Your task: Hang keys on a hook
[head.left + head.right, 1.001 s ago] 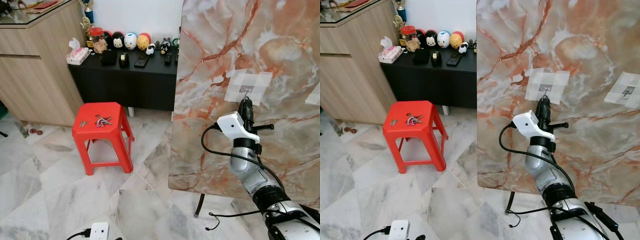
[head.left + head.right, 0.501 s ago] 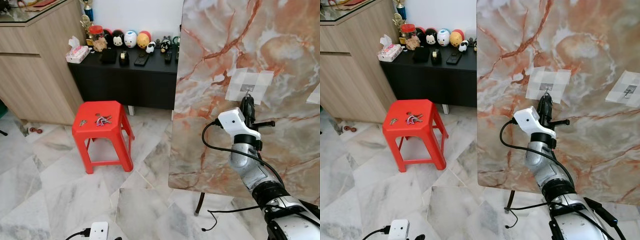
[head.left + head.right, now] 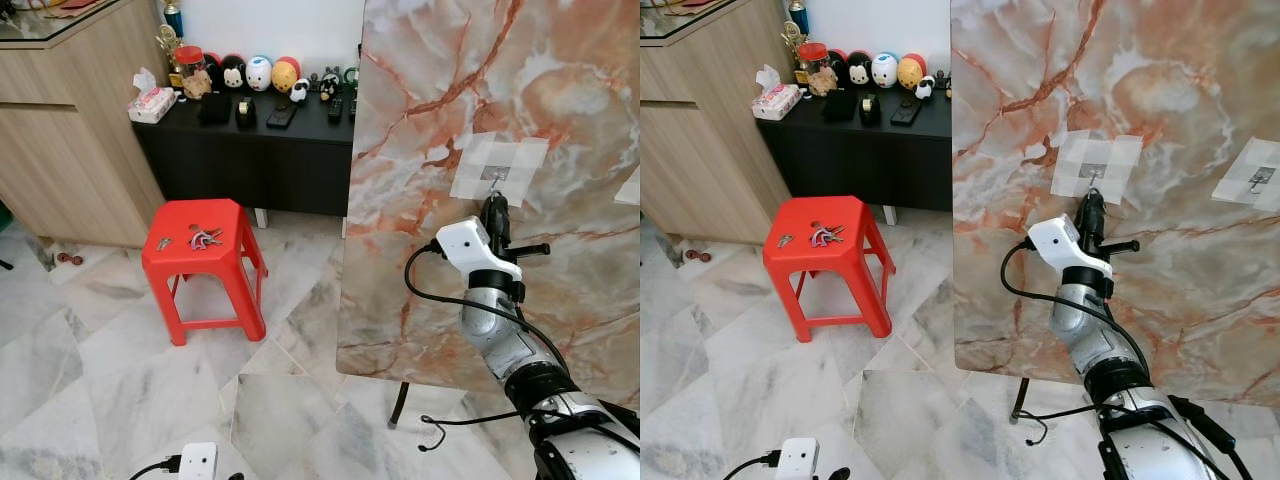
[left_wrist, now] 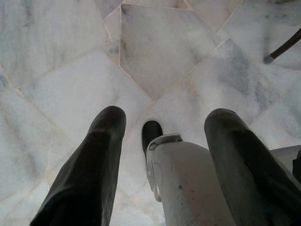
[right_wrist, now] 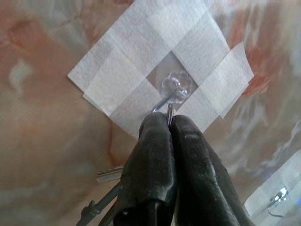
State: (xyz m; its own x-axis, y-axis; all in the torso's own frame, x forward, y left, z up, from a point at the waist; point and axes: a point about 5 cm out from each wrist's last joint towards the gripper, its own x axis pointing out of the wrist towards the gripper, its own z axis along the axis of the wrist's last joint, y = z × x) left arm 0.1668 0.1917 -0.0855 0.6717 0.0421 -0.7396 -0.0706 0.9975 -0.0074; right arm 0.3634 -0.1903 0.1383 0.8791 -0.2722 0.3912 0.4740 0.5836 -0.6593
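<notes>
right gripper raised against the upright marble-pattern panel, fingers pressed flat together and pinching the thin metal ring of the keys. a sliver of the ring stands out past the fingertips and sits right at the hook, touching or all but touching its wire; cannot tell whether the ring is over the tip yet. key blades hang below and behind the fingers, loose.

hook is a small clear-backed wire hook held to the panel by a square of white tape. a second taped hook sits further along the panel, well apart.

handling judgement: keys are light, rigid metal, smooth and likely slippery in a narrow pinch. the ring is stiff but the blades swing freely, so the bunch can pivot around the grip point. hold at the ring as now looks right, since it leaves the loop free to present to the hook. the hook is the weak part: adhesive and tape only, so side load or hard push could peel it.

left gripper hangs idle over the marble floor, fingers spread wide, holding nothing.

another bunch of keys lies on the red stool, not involved.
</notes>
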